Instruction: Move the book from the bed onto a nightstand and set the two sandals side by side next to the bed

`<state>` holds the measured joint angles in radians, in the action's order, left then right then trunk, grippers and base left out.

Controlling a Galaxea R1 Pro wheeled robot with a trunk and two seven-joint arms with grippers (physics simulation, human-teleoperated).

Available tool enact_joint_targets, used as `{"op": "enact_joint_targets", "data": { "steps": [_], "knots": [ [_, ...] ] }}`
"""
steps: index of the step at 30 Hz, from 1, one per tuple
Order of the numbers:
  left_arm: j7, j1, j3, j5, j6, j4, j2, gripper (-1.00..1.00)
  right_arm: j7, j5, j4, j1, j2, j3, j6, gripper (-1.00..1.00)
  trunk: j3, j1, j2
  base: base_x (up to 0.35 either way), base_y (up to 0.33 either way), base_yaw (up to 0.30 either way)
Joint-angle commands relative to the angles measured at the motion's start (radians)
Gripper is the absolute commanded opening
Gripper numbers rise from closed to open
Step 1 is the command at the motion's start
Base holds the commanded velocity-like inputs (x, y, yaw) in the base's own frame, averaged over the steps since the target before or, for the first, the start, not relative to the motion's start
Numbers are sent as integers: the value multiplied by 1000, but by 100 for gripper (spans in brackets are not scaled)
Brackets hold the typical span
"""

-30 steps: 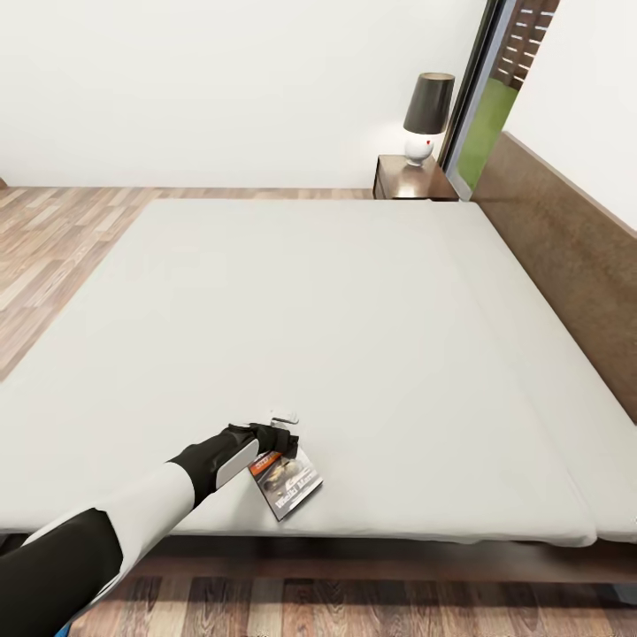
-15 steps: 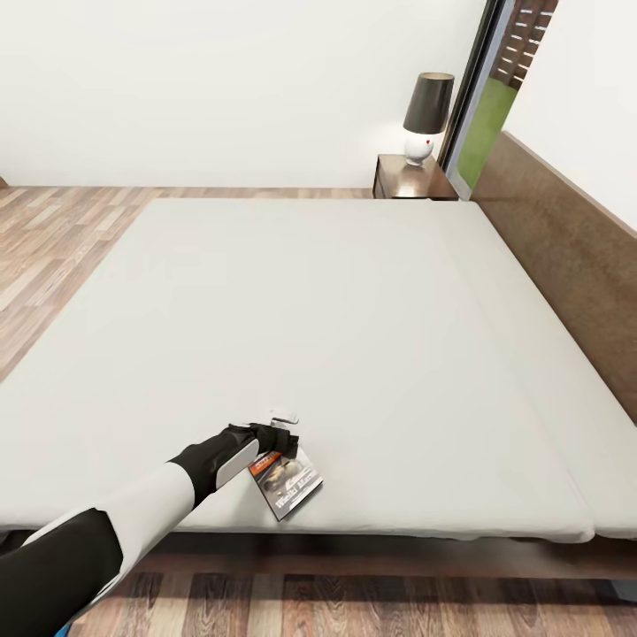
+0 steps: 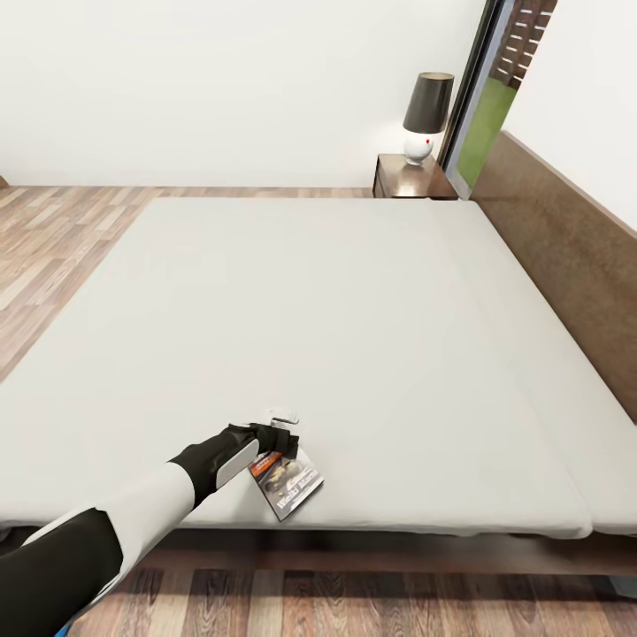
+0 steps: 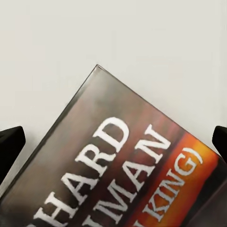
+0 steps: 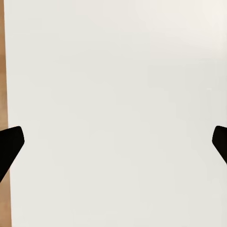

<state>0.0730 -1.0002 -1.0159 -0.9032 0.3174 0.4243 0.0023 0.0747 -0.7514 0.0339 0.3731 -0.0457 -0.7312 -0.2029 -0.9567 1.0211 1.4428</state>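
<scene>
- One big bed (image 3: 336, 327) takes up most of the head view. Its flat pale grey mattress is cut off at the left and right edges, and so is the dark wood frame along the near side.
- The long brown headboard (image 3: 566, 257) runs down the right side and is cut off at the picture's edge too.
- The wood floor (image 3: 62, 239) shows beyond the bed on the left and in a strip in front of it.
- The nightstand (image 3: 412, 180) stands at the far corner of the bed. The mattress hides its lower part.
- A lamp (image 3: 425, 118) with a dark shade and a white base sits on top of the nightstand.
- The left end effector (image 3: 281, 438) is low over the near edge of the mattress, right at the book's top end. In the left wrist view its two dark fingertips (image 4: 10, 146) are spread wide, one on each side of the book, and they hold it.
- The right end effector (image 5: 113, 142) is spread wide too, with a pale plain surface between its tips.
- The book (image 3: 285, 479) is held over the mattress by the near edge. Part of it is hidden under the left end effector. Up close the book (image 4: 118, 170) shows only part of its white letters and its orange band.
</scene>
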Motion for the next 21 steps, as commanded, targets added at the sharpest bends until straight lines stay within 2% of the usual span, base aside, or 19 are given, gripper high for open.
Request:
{"op": "enact_joint_targets", "data": {
  "steps": [1,21],
  "knots": [
    [8,18,-6,-30,7,1,1,100,4,-9,1,0,0,-8,-1,100,-1,0,0,-35,0,0],
    [8,18,-6,-30,7,1,1,100,4,-9,2,0,0,-8,-1,100,-1,0,0,-30,0,0]
  ]
}}
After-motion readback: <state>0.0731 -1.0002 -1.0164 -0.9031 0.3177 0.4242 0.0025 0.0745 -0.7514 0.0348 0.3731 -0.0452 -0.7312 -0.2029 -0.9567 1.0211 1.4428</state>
